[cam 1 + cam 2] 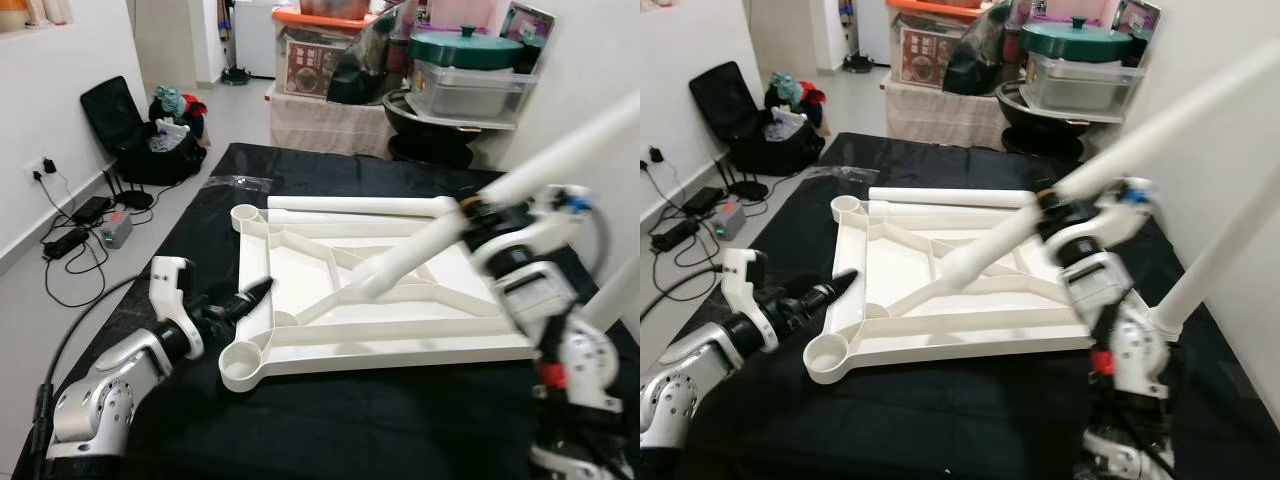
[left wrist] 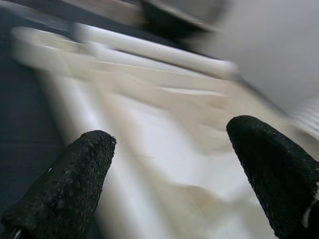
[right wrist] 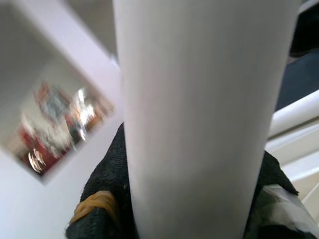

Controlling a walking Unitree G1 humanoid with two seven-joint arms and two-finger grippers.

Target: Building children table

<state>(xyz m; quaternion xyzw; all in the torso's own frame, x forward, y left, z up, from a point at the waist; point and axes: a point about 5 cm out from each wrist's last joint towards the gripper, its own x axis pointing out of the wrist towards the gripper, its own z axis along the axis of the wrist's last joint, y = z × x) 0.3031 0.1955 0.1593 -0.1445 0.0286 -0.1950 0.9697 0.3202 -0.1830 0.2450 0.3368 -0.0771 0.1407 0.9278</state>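
Tabletop (image 1: 400, 300) lies upside down on black bench (image 1: 300, 420), just ahead of left gripper (image 1: 262, 290) — jaws apart, nothing held. Judged stiff, light, slippery plastic; best gripped at rim or rib. White leg (image 1: 420, 250) is clamped between right gripper (image 1: 1060, 215) jaws — slanting over tabletop.

This is a room in a home. A black cloth (image 1: 330, 420) covers the bench, by a white wall with a socket (image 1: 38, 168) and cables. An open suitcase (image 1: 140, 135) with clothes lies behind, and boxes (image 1: 320, 62), a green pot (image 1: 465, 47) and plastic containers (image 1: 470, 90) are stacked at the back.
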